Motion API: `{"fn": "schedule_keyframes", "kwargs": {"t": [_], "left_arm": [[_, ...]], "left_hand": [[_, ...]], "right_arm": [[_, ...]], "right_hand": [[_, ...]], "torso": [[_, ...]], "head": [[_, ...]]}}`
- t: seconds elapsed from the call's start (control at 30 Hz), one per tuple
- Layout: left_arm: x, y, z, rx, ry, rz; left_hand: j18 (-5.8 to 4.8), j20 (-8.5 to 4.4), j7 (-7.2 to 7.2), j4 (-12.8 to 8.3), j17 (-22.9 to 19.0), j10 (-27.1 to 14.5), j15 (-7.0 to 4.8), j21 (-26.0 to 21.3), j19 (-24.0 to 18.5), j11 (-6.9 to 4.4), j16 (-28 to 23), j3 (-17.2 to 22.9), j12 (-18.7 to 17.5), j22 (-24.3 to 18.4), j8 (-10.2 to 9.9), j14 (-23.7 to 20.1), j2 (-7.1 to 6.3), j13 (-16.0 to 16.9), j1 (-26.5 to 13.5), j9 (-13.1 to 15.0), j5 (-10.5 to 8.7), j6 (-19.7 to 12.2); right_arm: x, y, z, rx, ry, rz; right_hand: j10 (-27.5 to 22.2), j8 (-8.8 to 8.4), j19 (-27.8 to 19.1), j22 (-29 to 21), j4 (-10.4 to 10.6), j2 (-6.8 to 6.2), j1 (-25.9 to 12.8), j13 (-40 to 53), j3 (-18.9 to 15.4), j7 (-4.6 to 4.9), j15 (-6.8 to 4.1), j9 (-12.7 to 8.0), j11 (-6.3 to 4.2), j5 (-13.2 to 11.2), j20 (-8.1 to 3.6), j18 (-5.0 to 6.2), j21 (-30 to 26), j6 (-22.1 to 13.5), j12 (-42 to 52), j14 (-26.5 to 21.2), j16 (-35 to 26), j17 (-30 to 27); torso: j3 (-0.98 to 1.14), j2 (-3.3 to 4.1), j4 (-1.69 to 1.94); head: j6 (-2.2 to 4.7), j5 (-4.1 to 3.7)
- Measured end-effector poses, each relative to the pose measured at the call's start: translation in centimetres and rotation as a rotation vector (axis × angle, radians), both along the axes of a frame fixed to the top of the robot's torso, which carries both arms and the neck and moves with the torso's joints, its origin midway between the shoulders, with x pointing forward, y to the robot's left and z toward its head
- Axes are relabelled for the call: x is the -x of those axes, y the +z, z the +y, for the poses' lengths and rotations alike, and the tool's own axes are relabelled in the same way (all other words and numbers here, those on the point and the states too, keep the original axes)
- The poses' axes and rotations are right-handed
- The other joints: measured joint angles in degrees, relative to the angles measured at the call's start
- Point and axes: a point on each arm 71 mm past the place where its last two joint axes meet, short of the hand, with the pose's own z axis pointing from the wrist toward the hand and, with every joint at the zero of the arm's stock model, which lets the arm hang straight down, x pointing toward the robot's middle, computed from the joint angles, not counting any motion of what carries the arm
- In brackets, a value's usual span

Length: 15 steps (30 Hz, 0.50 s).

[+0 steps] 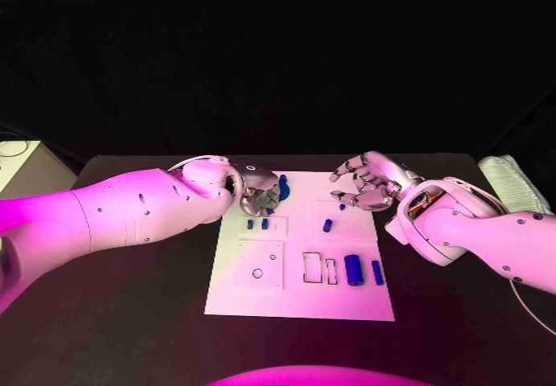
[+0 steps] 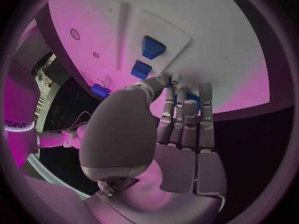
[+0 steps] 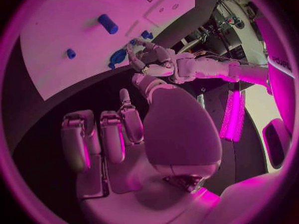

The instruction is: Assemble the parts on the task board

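One white task board (image 1: 299, 297) lies mid-table, carrying several small blue parts: two short pegs (image 1: 257, 224) beside my left hand (image 1: 257, 191), one small peg (image 1: 328, 225) near the board's centre, and two upright bars (image 1: 353, 269) at its near right, beside outlined slots (image 1: 312, 268). A further blue round part (image 1: 284, 187) — ring-like in the left wrist view — sits at the board's far edge, directly against my left fingertips (image 2: 181, 95); whether I grip it or merely touch it I cannot tell. My right hand (image 1: 369, 183) hovers over the board's far right corner, fingers loosely curled and apart, holding nothing. A pale ribbed object (image 1: 513, 181) lies at the table's right edge.
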Motion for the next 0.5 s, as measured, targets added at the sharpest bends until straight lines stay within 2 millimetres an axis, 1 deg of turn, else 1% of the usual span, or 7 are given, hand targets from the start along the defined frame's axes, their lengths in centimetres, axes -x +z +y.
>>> {"fn": "schedule_keyframes", "kwargs": {"t": [0.07,0.1,0.17,0.23,0.37,0.4,0.5], "left_arm": [[0.01,0.01,-0.02,0.0,0.001,0.0],[0.01,0.01,-0.03,-0.001,0.002,-0.001],[0.01,0.02,-0.04,-0.001,0.003,-0.001],[0.01,0.01,-0.04,-0.002,0.004,-0.002],[0.01,-0.01,-0.04,-0.003,0.007,-0.004],[0.0,-0.01,-0.06,-0.003,0.008,-0.004],[-0.01,-0.03,-0.13,-0.004,0.009,-0.006]], "left_hand": [[-0.01,-0.19,0.03,0.2,0.7,1.7,-0.03,0.0,0.2,-0.2,0.3,0.2,-1.1,0.0,-0.1,1.1,0.03,-0.6,0.5,0.3,0.0,0.7],[0.0,-0.04,0.02,0.2,0.9,2.2,-0.01,0.0,0.4,-0.16,0.3,0.2,-1.6,0.0,-0.1,1.3,0.03,-0.7,0.5,0.3,0.0,1.0],[-0.01,-0.2,0.0,0.5,1.3,4.0,-0.03,0.0,0.6,-0.28,0.3,0.5,-2.9,0.0,0.2,1.9,-0.2,-1.3,0.8,0.8,0.0,1.5],[-0.04,-0.11,-0.09,0.8,1.8,5.6,-0.01,0.0,0.9,-0.41,0.3,0.8,-4.4,0.0,0.2,2.8,0.05,-1.9,1.0,1.2,0.0,1.8],[-0.04,-0.4,-0.21,1.1,3.0,8.5,-0.26,0.0,1.2,-0.65,0.3,1.1,-6.9,0.2,0.5,4.3,0.08,-2.8,1.0,1.8,0.0,2.6],[-0.05,-0.49,-0.22,1.2,3.4,9.7,-0.37,0.0,1.6,-0.86,0.3,1.2,-7.9,0.2,0.8,4.9,0.04,-3.0,1.4,2.0,0.0,3.2],[-0.05,-0.48,-0.43,1.3,4.0,11.1,-0.55,0.0,1.7,-1.07,0.3,1.3,-9.3,0.2,0.9,5.5,0.04,-3.4,1.4,2.4,0.0,3.6]], "right_arm": [[0.0,0.0,0.0,0.0,0.0,0.0],[0.0,0.0,0.0,0.0,0.0,0.0],[0.0,0.0,-0.01,0.0,0.0,0.0],[0.0,0.0,-0.02,0.0,0.0,0.0],[0.0,0.0,-0.02,0.001,0.0,0.001],[0.0,0.0,-0.02,0.001,0.0,0.001],[0.0,0.0,-0.03,0.001,-0.001,0.001]], "right_hand": [[0.0,0.0,0.0,0.0,0.0,0.0,0.0,0.0,0.0,0.0,0.0,0.0,0.0,0.0,0.0,0.0,0.0,0.0,0.0,0.0,0.0,0.0],[0.0,0.0,0.0,0.0,0.0,0.0,0.0,0.0,0.0,0.0,0.0,0.0,0.0,0.0,0.0,0.0,0.0,0.0,0.0,0.0,0.0,0.0],[0.0,0.0,0.0,0.0,0.0,0.0,0.0,0.0,0.0,0.0,0.0,0.0,0.0,0.0,0.0,0.0,0.0,0.0,0.0,0.0,0.0,0.0],[0.0,0.0,0.0,0.0,0.0,0.0,0.0,0.0,0.0,0.0,0.0,0.0,0.0,0.0,0.0,0.0,0.0,0.0,0.0,0.0,0.0,0.0],[0.0,0.0,0.0,0.0,0.0,0.0,0.0,0.0,0.0,0.0,0.0,0.0,0.0,0.0,0.0,0.0,0.0,0.0,0.0,0.0,0.0,0.0],[0.0,0.0,0.0,0.0,0.0,0.0,0.0,0.0,0.0,0.0,0.0,0.0,0.0,0.0,0.0,0.0,0.0,0.0,0.0,0.0,0.0,0.0],[0.0,0.0,0.0,0.0,0.0,0.0,0.0,0.0,0.0,0.0,0.0,0.0,0.0,0.0,0.0,0.0,0.0,0.0,0.0,0.0,0.0,0.0]], "torso": [[-0.03,0.0,0.0],[-0.04,0.01,0.0],[-0.04,0.01,0.01],[-0.03,0.01,0.02],[-0.03,0.01,0.02],[-0.03,0.01,0.02],[-0.02,0.01,0.03]], "head": [[0.0,-0.01],[0.01,-0.01],[0.03,-0.02],[0.04,-0.04],[0.05,-0.06],[0.08,-0.06],[0.13,-0.06]]}}
